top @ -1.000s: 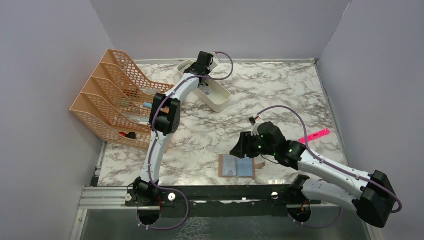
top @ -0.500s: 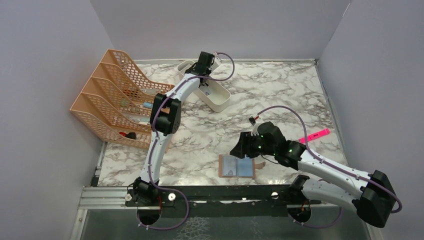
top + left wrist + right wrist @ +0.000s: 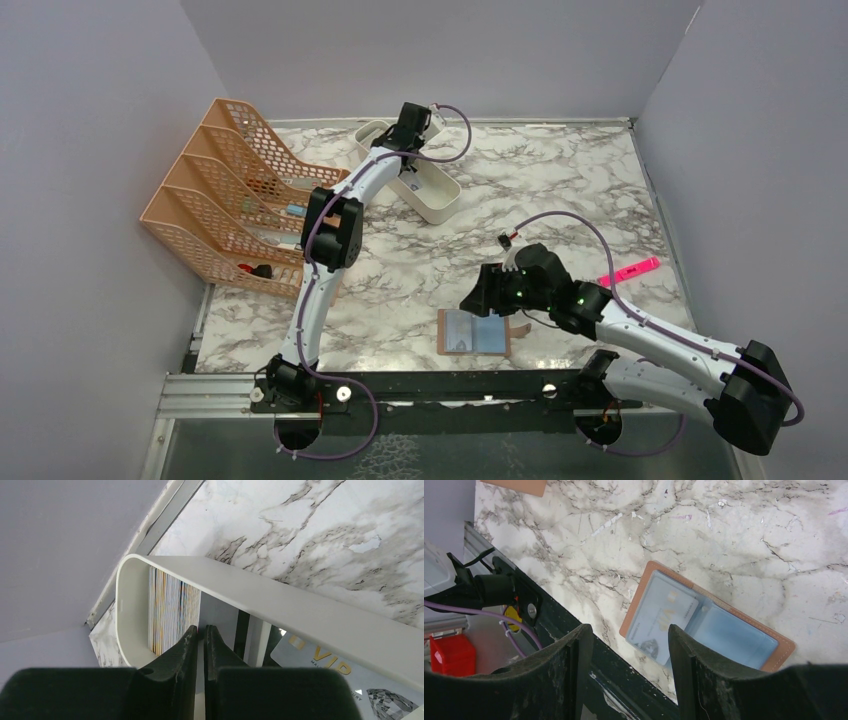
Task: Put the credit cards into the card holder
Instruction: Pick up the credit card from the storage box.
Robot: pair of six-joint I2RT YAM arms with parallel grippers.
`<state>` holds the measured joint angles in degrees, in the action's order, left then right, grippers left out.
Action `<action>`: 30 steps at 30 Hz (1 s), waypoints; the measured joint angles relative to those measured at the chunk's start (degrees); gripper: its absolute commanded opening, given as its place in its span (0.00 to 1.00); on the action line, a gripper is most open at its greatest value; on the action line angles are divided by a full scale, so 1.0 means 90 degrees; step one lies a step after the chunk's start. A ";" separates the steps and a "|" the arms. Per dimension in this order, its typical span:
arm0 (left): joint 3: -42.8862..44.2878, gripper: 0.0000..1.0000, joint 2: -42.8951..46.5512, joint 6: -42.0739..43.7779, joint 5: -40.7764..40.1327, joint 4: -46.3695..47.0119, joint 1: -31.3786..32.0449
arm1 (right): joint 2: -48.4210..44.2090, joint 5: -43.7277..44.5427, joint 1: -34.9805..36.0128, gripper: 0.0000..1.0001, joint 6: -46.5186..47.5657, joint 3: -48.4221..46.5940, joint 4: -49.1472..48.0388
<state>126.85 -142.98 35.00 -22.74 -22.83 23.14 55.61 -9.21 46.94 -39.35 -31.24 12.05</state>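
Many cards (image 3: 172,610) stand beside clenched left gripper (image 3: 201,631), catch unclear; right gripper (image 3: 627,630) spread.

card holder (image 3: 706,622) — tan leather-look, clear glossy sleeves | tray (image 3: 300,612) — smooth white plastic | table (image 3: 560,190) marble-look

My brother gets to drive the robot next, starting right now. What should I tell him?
Left gripper: fingers pinched shut inside the white tray, beside the upright stack of cards; whether it grips one is unclear.
Right gripper: open, empty, above the card holder.
Done: holder lies open near the front edge; one card seems tucked in a clear pocket.
To do: bring the tray's cards over and slot them in.
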 measured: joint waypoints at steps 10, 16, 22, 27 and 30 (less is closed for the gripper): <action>0.0000 0.00 0.0002 0.0022 -0.0068 0.0000 0.0041 | 0.0000 0.0000 0.0000 0.62 -0.0002 0.0000 -0.0002; -0.0316 0.00 0.0104 -0.0002 -0.0066 0.0070 0.0134 | 0.0000 0.0000 0.0000 0.62 -0.0002 0.0000 -0.0046; -0.0743 0.00 0.0381 -0.0155 -0.0044 0.0063 0.0350 | 0.0000 -0.0002 0.0000 0.62 -0.0005 0.0000 -0.0061; -0.0799 0.00 0.0522 -0.0342 -0.0034 0.0010 0.0493 | 0.0000 -0.0002 0.0000 0.62 -0.0005 0.0000 -0.0063; -0.0867 0.00 0.0614 -0.0466 -0.0012 -0.0010 0.0566 | -0.0002 -0.0002 0.0000 0.62 -0.0005 0.0002 -0.0066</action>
<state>119.04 -137.45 30.81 -22.85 -22.92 28.23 55.59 -9.23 46.94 -39.40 -31.22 11.46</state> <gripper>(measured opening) 0.008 0.616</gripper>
